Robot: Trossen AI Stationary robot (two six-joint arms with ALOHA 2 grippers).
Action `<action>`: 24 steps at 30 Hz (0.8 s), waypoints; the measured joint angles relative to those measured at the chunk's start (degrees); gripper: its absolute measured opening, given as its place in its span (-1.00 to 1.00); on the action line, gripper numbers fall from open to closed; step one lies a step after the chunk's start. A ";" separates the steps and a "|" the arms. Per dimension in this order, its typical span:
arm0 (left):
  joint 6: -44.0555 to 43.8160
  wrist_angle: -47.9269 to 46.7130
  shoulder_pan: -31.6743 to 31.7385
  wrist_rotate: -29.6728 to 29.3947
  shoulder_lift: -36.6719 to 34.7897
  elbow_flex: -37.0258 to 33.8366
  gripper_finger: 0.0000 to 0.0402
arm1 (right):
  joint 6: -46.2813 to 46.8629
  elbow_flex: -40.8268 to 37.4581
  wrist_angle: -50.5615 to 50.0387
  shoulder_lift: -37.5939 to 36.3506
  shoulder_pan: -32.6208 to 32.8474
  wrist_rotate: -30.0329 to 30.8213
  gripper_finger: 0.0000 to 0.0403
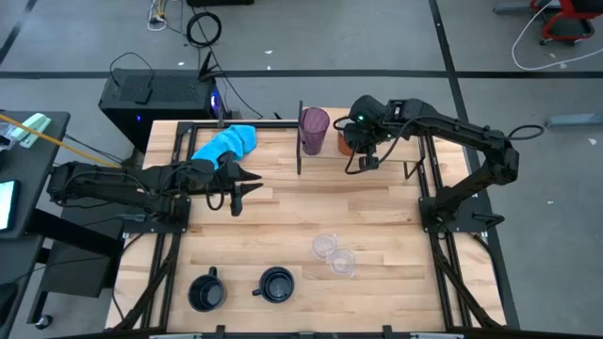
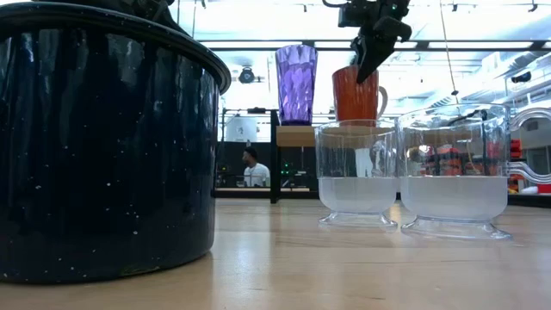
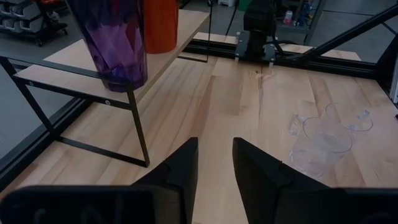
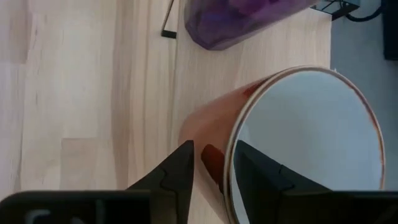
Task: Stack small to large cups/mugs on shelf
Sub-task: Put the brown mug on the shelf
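The shelf (image 1: 377, 151) stands along the table's (image 1: 283, 226) far edge, carrying the purple tumbler (image 1: 314, 130) at its left end and the orange mug (image 2: 356, 93) just beside it, both upright, mouths up; the board to the mug's right is free. The right gripper (image 4: 211, 163) hovers over the mug's rim, fingers slightly apart, not clamped. The left gripper (image 3: 214, 163) waits mid-table, fingers slightly apart, near the blue cloth (image 1: 227, 143). 2 clear cups (image 1: 333, 252) touch in open middle ground; 2 black mugs (image 1: 241, 287) sit upright near the front edge.
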 joint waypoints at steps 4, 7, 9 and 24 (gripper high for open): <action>-0.04 0.00 0.01 0.00 0.00 0.00 -0.47 | 0.15 0.00 0.33 -0.02 -0.04 0.49 -0.27; -0.10 0.00 0.00 0.00 0.00 0.00 -0.47 | 0.36 0.00 1.45 -0.02 -0.02 0.56 -0.16; -0.15 0.00 0.02 0.02 0.00 0.00 -0.47 | 0.86 0.00 1.61 -0.13 -0.02 1.04 -0.09; -0.17 0.00 0.00 0.01 0.00 0.00 -0.47 | 10.41 0.11 1.01 -8.87 -2.19 1.73 0.30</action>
